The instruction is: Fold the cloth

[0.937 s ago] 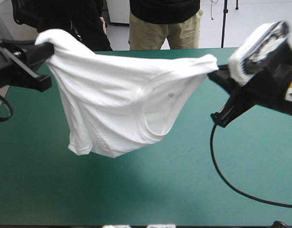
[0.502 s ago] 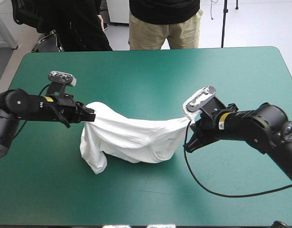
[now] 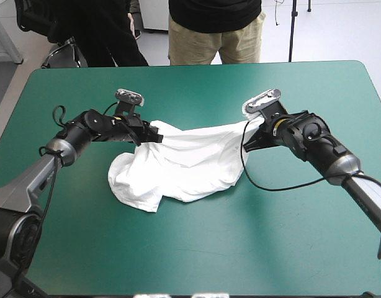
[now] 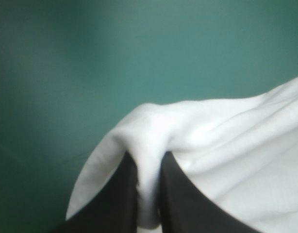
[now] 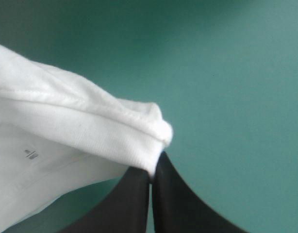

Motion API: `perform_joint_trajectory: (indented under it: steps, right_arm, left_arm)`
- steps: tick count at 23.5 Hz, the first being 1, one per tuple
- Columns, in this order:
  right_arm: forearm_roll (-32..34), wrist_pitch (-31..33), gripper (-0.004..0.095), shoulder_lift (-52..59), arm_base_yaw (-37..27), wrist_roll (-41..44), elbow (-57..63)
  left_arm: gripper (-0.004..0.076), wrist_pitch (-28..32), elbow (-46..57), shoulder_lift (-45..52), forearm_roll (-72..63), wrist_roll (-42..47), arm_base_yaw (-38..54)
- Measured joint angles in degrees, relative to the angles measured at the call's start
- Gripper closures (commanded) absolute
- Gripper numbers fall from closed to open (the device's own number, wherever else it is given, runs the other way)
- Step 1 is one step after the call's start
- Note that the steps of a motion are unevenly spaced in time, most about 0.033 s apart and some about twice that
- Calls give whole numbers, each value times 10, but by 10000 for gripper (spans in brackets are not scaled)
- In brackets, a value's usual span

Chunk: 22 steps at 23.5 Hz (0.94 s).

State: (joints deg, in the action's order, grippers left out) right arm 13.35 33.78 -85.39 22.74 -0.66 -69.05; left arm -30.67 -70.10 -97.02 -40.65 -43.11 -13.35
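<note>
White T-shirt (image 3: 184, 162), long axis left-right

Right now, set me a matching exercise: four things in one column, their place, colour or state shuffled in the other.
1 left gripper
2 right gripper
3 T-shirt
4 table

A teal-green
B white, rumpled on the table
C shut on the T-shirt's end toward the table's right edge
D shut on the T-shirt's end toward the table's left edge

Pairs: 1-D, 2-C, 3-B, 4-A
</note>
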Motion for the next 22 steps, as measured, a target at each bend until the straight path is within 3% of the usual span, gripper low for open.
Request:
perform_joint_trajectory:
  steps: [2,4,5,7,9,14,18,22]
  right_arm:
    - [-11,-13,884,-23,-17,-2,0]
    - [-43,-17,776,-44,-33,-15,-1]
    - [-62,-15,610,-52,-40,-32,-3]
    - [-134,-8,413,-76,-61,-86,-17]
    - [-177,-4,315,-86,-79,-114,-30]
    - [-190,86,405,-63,-124,-135,-100]
    - [-198,141,460,-3,-125,-140,-116]
    - [-222,207,489,59,-125,-142,-119]
  left_arm:
    - [528,15,-4,-21,-15,-15,-11]
    - [378,24,-5,-35,-39,-30,-17]
    - [266,27,-5,-41,-51,-36,-19]
    - [249,34,-5,-46,-73,-44,-19]
    - [266,33,-9,-46,-71,-46,-19]
    - [270,-8,-14,17,16,-5,-19]
    - [270,-73,-16,106,123,112,-19]
    - [270,-181,-15,178,243,241,-19]
